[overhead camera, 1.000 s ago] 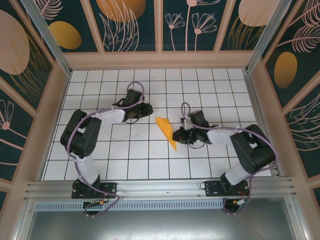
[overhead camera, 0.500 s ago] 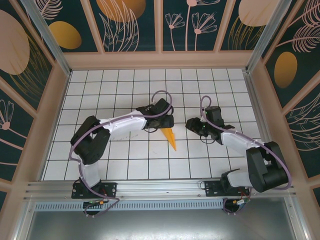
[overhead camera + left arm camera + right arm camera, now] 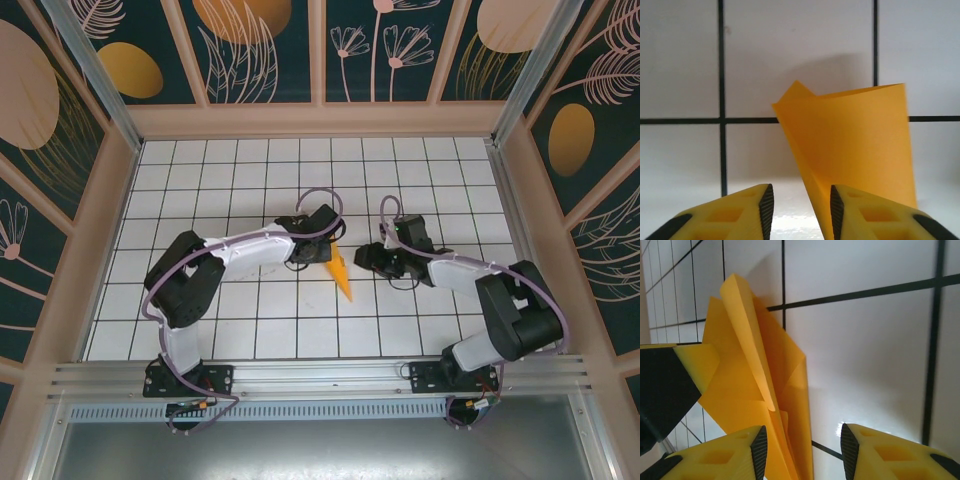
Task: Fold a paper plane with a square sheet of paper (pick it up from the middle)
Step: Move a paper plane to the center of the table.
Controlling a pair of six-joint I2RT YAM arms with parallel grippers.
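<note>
The paper plane [image 3: 341,272], plain orange-yellow and folded to a point, is seen near the middle of the table [image 3: 250,310]. The left hand [image 3: 801,192] and the right hand [image 3: 802,432] are open, with the paper's edge in the left one's gap, unclamped.

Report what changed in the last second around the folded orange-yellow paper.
The left gripper swung right across the white grid table to the far end of the folded orange-yellow paper dart. The right gripper opened, backed off rightward, then returned beside the paper. The paper's near tip stayed where it was.
</note>
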